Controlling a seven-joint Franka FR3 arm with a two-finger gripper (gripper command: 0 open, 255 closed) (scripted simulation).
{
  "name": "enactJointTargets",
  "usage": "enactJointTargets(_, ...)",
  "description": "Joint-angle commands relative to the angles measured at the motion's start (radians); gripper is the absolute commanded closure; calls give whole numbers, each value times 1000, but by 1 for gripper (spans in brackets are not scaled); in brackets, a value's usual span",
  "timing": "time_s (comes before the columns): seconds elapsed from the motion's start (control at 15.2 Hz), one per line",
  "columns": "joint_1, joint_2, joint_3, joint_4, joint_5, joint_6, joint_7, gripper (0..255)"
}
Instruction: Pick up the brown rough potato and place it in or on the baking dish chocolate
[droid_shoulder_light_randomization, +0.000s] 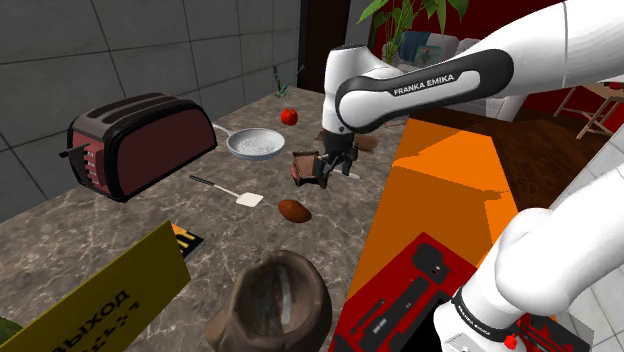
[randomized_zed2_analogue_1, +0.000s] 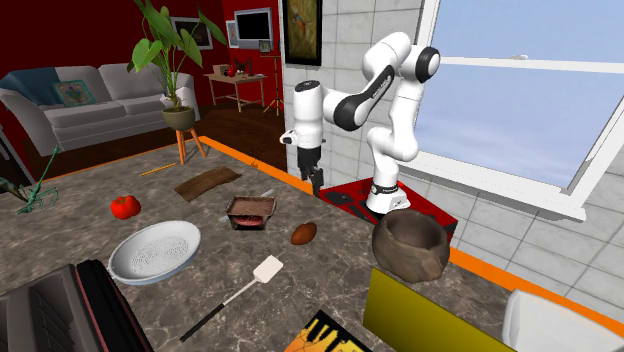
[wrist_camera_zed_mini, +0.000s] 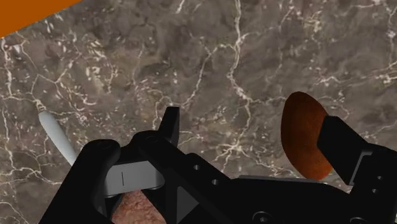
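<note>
The brown rough potato lies on the marble counter, nearer the stand than the small dark brown baking dish. In the second exterior view the potato sits just right of the dish. My gripper hangs open above the counter beside the dish, holding nothing; the second exterior view puts the gripper well above the potato. In the wrist view the potato lies below, close to one finger of the gripper, whose fingers stand apart.
A dark red toaster, a white colander, a tomato and a white spatula share the counter. A brown pot and a yellow sign stand near the front. The orange counter edge runs beside the stand.
</note>
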Motion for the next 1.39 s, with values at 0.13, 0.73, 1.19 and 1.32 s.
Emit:
enactJointTargets(0.13, 24, 129, 31, 50, 6, 68, 14, 0)
enactJointTargets(0.73, 63, 349, 73, 140, -9, 181, 43, 0)
enactJointTargets(1.19, 65, 381, 72, 112, -18, 241, 49, 0)
enactJointTargets(1.32, 65, 381, 72, 112, -18, 241, 49, 0)
